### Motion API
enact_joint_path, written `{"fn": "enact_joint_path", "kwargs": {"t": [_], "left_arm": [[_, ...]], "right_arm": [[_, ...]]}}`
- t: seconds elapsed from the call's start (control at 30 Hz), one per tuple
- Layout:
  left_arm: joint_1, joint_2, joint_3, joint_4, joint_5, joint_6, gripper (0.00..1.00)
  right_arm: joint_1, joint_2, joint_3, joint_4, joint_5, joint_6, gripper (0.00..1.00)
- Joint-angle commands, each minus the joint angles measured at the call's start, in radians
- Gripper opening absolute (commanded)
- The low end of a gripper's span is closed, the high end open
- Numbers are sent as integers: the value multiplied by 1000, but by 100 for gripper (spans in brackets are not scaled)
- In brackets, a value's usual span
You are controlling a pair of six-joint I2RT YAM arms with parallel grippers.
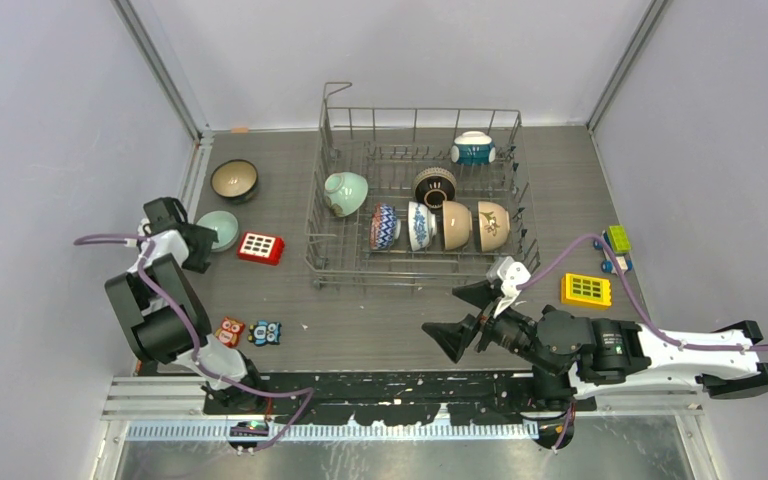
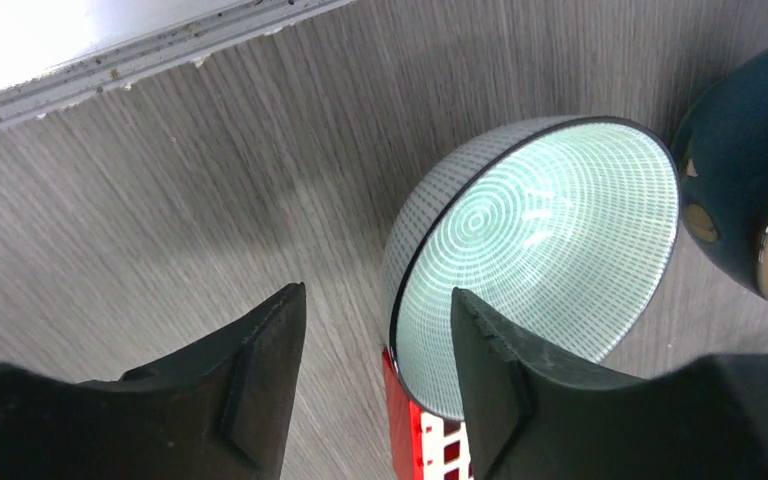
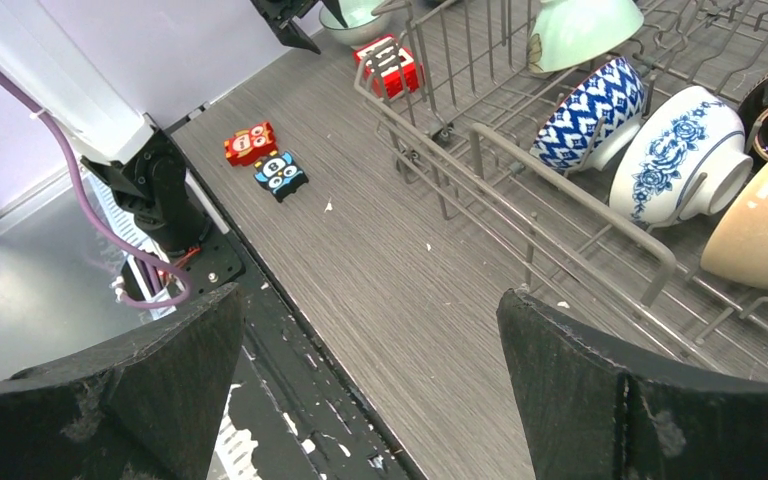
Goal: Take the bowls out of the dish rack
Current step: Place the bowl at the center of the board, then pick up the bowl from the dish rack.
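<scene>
The grey wire dish rack (image 1: 335, 262) stands at the table's middle and holds several bowls: a pale green one (image 1: 345, 193), two blue-patterned ones (image 1: 384, 226), cream ones (image 1: 455, 225), a dark brown one (image 1: 434, 186) and a teal-and-white one (image 1: 472, 148). Two bowls sit outside on the left: a dark one (image 1: 234, 180) and a pale green one (image 1: 222, 228) (image 2: 540, 250). My left gripper (image 1: 203, 247) (image 2: 375, 320) is open, its fingers either side of that green bowl's near rim without pinching it. My right gripper (image 1: 457, 320) (image 3: 368, 310) is wide open and empty over the table before the rack.
A red block (image 1: 261, 247) (image 2: 410, 430) lies right beside the green bowl, partly under its rim. Two owl figures (image 1: 248, 332) sit near the left arm's base. A yellow block (image 1: 586, 290) and a green one (image 1: 617, 238) lie right of the rack. Walls enclose the table.
</scene>
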Motion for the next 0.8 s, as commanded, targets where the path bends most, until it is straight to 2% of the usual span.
{"fn": "enact_joint_path", "kwargs": {"t": [0.0,0.13,0.3,0.4,0.47,0.63,0.77], "left_arm": [[-4,-126,28,-44,14,-1,61],[-41,-313,25,-70,9,-21,69],[-203,-532,47,-109,-69,-19,77],[-292,-630,48,-123,-86,-3,84],[-338,-684,52,-122,-75,13,93],[-435,-738,91,-157,-8,40,95],[-518,-763,83,-180,12,36,95]], "right_arm": [[-2,-11,36,13,36,-1,100],[-1,73,141,27,48,-61,100],[-11,264,370,33,122,-153,100],[-104,339,469,47,80,-149,100],[-232,407,551,-6,-21,-84,100],[-573,579,687,-62,-403,174,100],[-734,691,719,30,-595,356,100]]}}
